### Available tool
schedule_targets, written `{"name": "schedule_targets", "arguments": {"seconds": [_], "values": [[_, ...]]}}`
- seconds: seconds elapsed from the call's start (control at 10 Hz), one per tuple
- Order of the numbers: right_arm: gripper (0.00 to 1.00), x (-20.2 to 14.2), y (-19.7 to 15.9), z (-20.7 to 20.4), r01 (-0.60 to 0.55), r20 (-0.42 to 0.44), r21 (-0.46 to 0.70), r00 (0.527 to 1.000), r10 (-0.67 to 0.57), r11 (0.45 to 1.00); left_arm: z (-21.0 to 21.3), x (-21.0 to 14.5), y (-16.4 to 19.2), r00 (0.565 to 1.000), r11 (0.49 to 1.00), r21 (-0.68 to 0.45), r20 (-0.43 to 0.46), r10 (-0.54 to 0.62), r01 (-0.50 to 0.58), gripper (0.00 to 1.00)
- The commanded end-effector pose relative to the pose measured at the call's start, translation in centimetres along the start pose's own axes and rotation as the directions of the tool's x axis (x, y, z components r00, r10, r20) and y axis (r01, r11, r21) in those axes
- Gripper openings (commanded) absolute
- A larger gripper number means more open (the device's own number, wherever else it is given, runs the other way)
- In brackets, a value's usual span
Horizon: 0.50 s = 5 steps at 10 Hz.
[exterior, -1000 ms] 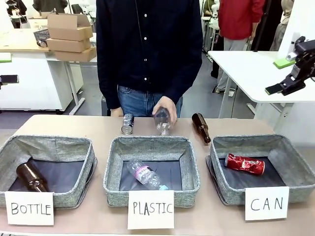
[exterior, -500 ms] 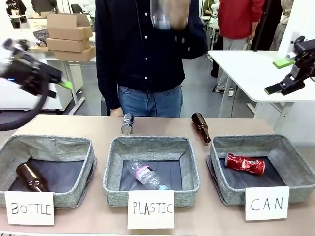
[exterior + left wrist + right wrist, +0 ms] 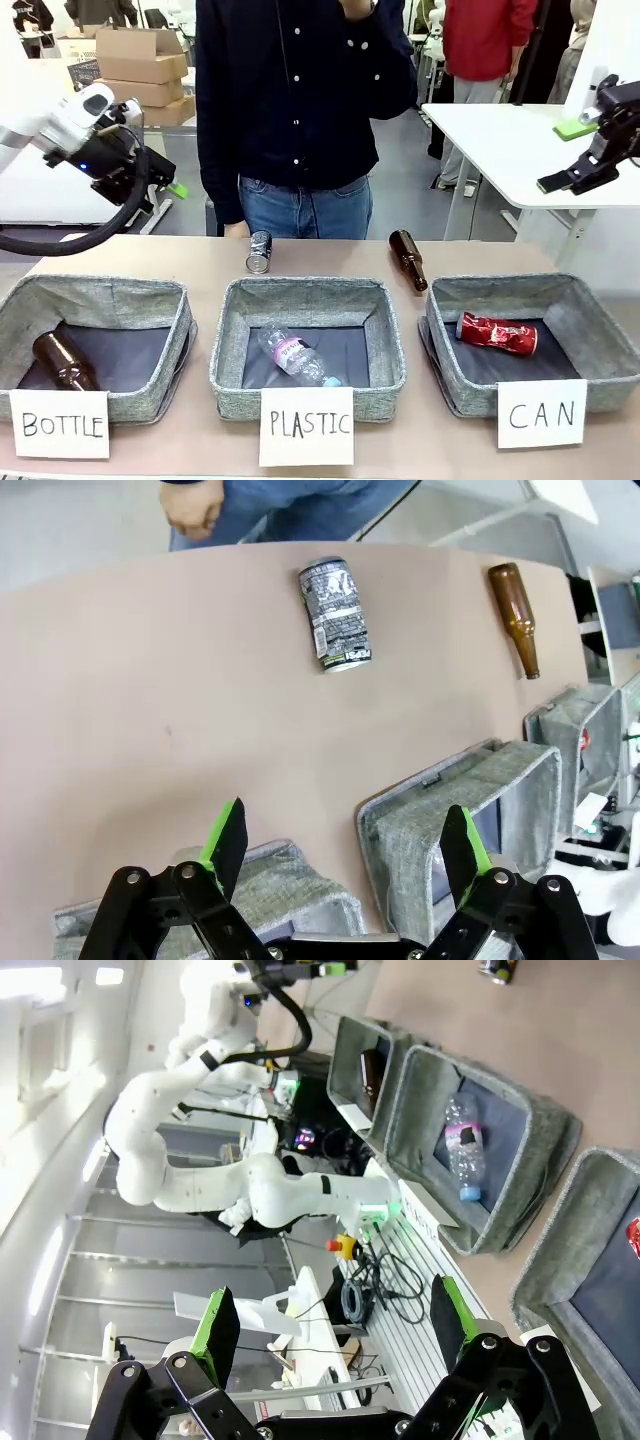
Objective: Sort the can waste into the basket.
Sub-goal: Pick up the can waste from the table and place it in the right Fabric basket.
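So from my seat, the dark can [image 3: 259, 251] was lying on its side on the table [image 3: 200, 255], at the far edge just behind the PLASTIC basket [image 3: 305, 290]. Its long axis ran pretty much near-to-far, and a silver end faced back toward my side. The left wrist cam showed the same thing, with the can lengthwise up the picture and the silver end nearest the fingers.

The red can [image 3: 497, 333] was already inside the CAN basket [image 3: 530, 285], flat on the lining with its long axis across the basket, left to right and a touch skewed. It was too crumpled for me to say which end was the top.

The left gripper [image 3: 343, 825] was spread wide with nothing between the green pads. The right gripper [image 3: 333, 1305] was the same, wide apart and empty.

Compared with a second earlier, the left arm had swung in from off-frame and hung above the table's far-left corner, beyond the BOTTLE basket [image 3: 100, 288]. The person's hand [image 3: 355, 8] had been down at the table edge with a clear plastic thing, and it had gone up to the top of the front view. Neither can had budged, and neither had the brown bottle [image 3: 408, 258].
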State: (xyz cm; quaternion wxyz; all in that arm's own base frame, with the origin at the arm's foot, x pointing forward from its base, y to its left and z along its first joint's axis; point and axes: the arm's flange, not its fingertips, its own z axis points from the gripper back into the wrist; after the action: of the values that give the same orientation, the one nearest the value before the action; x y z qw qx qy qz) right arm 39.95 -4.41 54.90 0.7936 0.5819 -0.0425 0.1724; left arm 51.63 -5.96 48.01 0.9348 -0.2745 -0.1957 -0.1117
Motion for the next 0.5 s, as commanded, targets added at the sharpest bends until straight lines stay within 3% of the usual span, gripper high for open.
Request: {"name": "schedule_targets", "arguments": {"seconds": [0.0,0.4], "values": [[1.0,-0.16,-0.16,-0.05,-0.029,0.005,-0.014,1.0,0.029,1.0,0.81,-1.05,-0.12,1.0,0.999,0.029,0.015,-0.017,0.017,1.0],[1.0,-0.16,-0.16,-0.05,-0.029,0.005,-0.014,1.0,0.029,1.0,0.81,-1.05,-0.12,1.0,0.999,0.029,0.015,-0.017,0.017,1.0]]}}
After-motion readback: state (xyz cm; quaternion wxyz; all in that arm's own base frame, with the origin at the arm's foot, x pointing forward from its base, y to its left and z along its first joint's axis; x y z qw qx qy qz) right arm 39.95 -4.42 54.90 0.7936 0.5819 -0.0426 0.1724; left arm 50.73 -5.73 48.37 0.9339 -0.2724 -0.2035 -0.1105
